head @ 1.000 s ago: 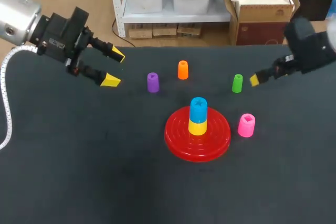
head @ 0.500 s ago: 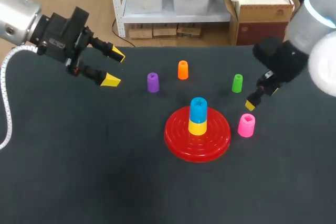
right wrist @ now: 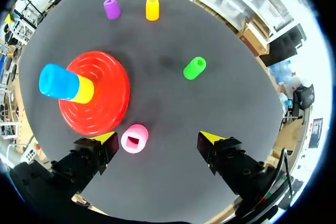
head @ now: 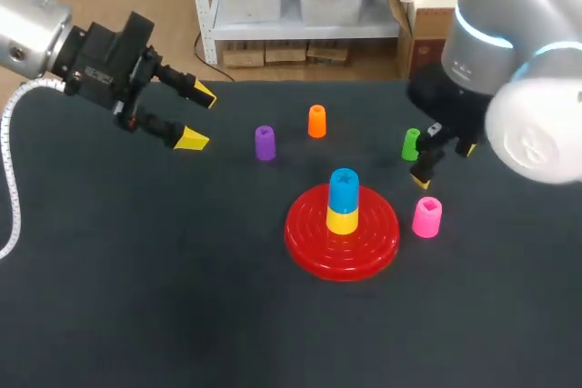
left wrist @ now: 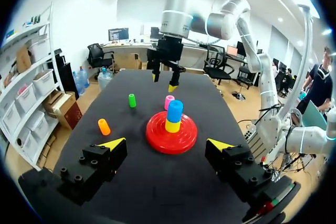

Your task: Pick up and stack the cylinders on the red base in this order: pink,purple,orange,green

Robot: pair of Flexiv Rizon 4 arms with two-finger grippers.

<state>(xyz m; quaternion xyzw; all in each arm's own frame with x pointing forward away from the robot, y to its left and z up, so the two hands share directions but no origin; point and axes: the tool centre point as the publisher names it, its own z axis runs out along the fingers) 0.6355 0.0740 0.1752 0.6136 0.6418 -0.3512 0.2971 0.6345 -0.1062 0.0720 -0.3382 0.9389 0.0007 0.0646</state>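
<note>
1. Your right tool (right wrist: 157, 140) is spread wide above the pink (right wrist: 134, 138), which stands on the tabletop right of centre in the head view, just beside the base (head: 300, 235).
2. The pink sits nearer one finger, so centre it, drop straight down, then pinch low.
3. Your left tool (head: 196, 117) is spread and empty, upper left.
4. I can read no writing on the cylinders.

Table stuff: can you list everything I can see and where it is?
Red base: one, red, table's middle.
Yellow cylinder: one, yellow, on the base.
Blue cylinder: one, blue, atop the yellow.
Pink cylinder: one, pink, right of base.
Purple cylinder: one, purple, behind base, left.
Orange cylinder: one, orange, farthest back.
Green cylinder: one, green, behind the pink.
Table: one, black.
Left arm: one, silver, far left, jaws open.
Right arm: one, silver, over the pink, jaws open.
</note>
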